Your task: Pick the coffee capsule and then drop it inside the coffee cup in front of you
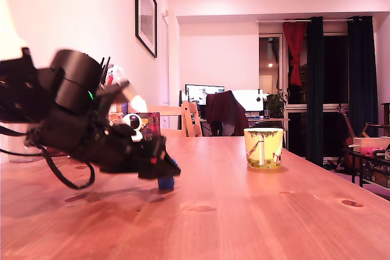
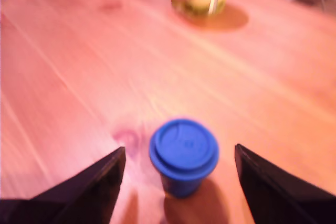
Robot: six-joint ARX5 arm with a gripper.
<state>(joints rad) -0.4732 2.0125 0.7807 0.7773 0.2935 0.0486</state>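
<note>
The broad reddish-brown wooden table (image 1: 256,211) fills the lower half of the exterior view. At that view's left the black robot arm leans low over it, its dark two-fingered tool (image 2: 178,163) spread wide with nothing in its grip. The short yellow-green coffee cup with a white figure on its side (image 1: 263,148) stands right of centre, well apart. The small blue plastic coffee capsule (image 2: 184,156) sits upright on the table between the tool's fingers, touching neither.

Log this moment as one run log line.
phase: pre-grasp | end effector: open, straddling blue coffee capsule | capsule: upright on table, not gripped | coffee cup: apart, empty-handed approach
</note>
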